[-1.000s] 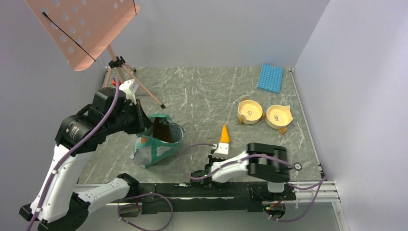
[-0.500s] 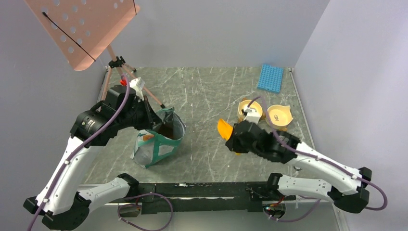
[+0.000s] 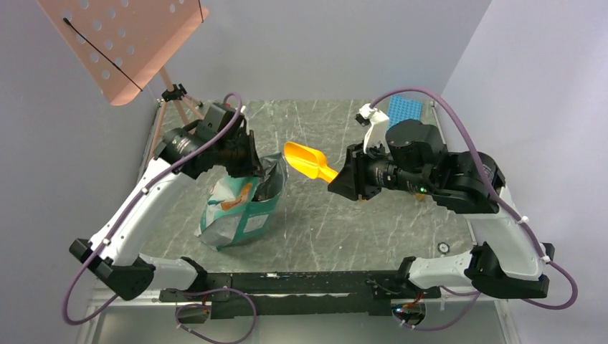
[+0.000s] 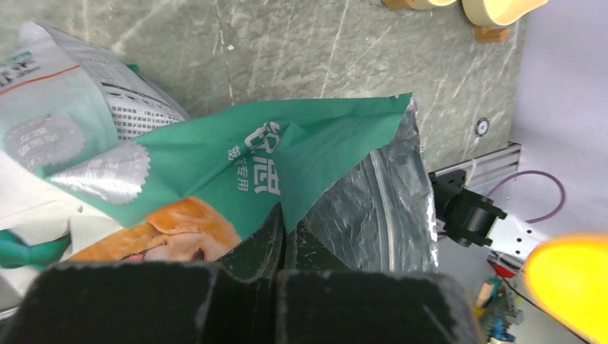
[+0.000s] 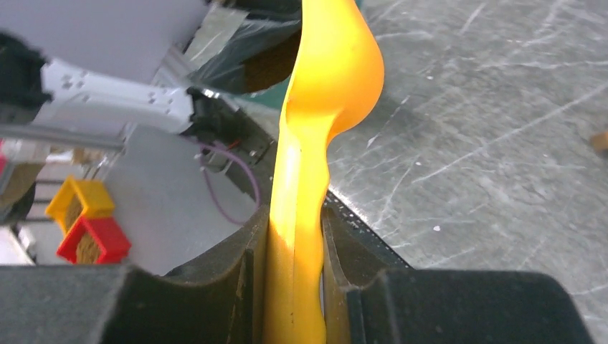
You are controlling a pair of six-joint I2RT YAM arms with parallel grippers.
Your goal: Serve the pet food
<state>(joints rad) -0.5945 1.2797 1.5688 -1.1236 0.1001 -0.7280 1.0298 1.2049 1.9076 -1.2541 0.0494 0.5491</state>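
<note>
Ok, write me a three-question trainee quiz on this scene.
1. True or false: the right gripper holds the orange scoop by its handle.
2. The left gripper is: A) shut on the rim of the bag; B) open above the bag; C) out of view.
3. Short answer: where does the pet food lie?
Key: 1 true; 2 A; 3 inside the bag.

A robot lab booth: plain grey walls (image 3: 323,43) enclosing a marble-look table (image 3: 315,136).
</note>
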